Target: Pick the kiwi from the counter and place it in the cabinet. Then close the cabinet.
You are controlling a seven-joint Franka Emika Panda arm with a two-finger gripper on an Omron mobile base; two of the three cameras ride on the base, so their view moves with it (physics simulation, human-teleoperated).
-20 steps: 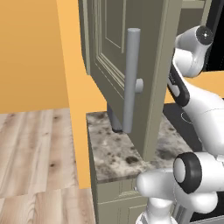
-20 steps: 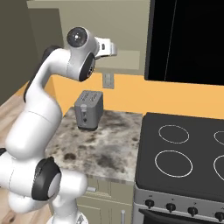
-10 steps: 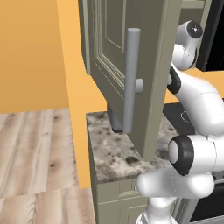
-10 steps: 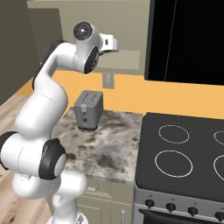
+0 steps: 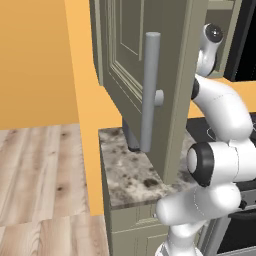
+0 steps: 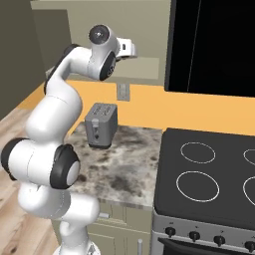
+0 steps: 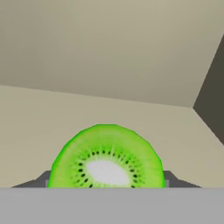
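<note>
The kiwi (image 7: 106,153), a bright green cut slice with a pale centre, sits between my fingertips (image 7: 171,179) in the hand view. My gripper (image 7: 106,183) is shut on it. Behind it lie the pale floor and back wall of the cabinet (image 7: 109,52) interior. In the right base view my hand (image 6: 129,48) reaches up into the open wall cabinet (image 6: 144,30). The cabinet door (image 5: 170,75) stands swung open, with its long grey bar handle (image 5: 150,90) facing the left base camera. The speckled counter (image 6: 124,164) lies below.
A grey toaster (image 6: 101,124) stands on the counter under my arm. The black stovetop (image 6: 209,174) lies to the right, with a black appliance front (image 6: 214,45) above it. The open door hangs over the counter's left end (image 5: 125,170).
The upper arm has swung up and in toward the cabinet opening. The hand has moved up and farther in with the kiwi still in the gripper. The door has not moved.
</note>
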